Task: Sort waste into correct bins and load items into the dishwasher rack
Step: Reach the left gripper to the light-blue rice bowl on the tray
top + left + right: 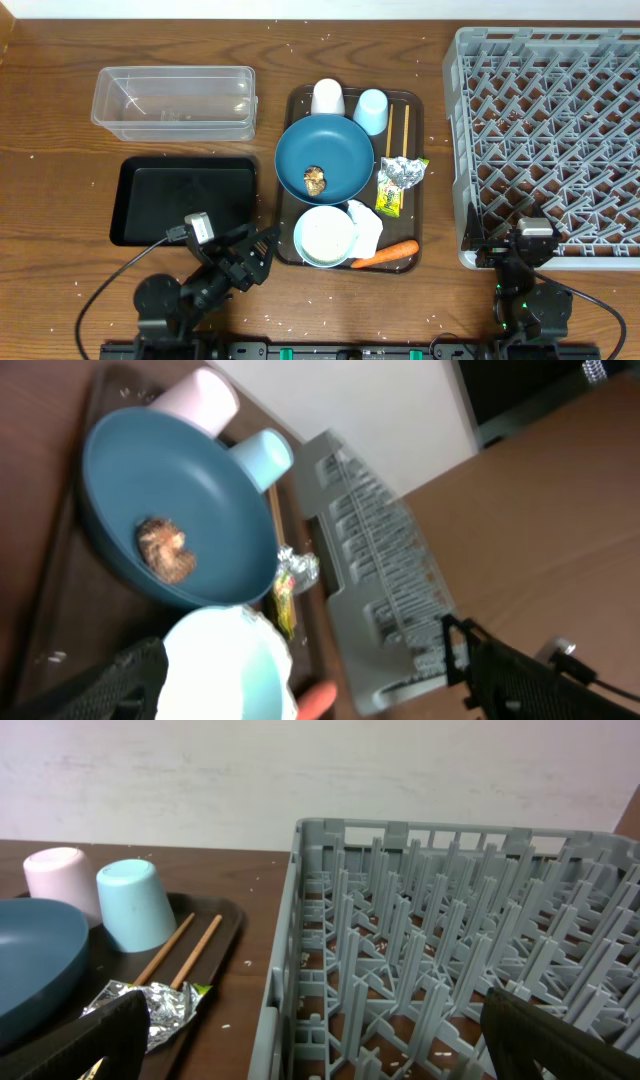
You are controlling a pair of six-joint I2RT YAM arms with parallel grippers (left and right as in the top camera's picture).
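While the left claw (252, 256) gapes empty beside the brown tray (414, 120), the right claw (527, 240) gapes empty at the near edge of the rack (560, 100).

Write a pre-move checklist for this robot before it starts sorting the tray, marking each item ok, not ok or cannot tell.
1. Left claw open, holding nothing: ok.
2. Right claw open, holding nothing: ok.
3. Dark-blue plate free of waste: not ok, brown food lump lies on it.
4. Black tray and clear tub ready for waste: ok, nothing in either.
5. Grey rack free for dishes: ok, no dishes in it.
6. Napkin clear of the light-blue bowl: cannot tell, they touch or overlap.
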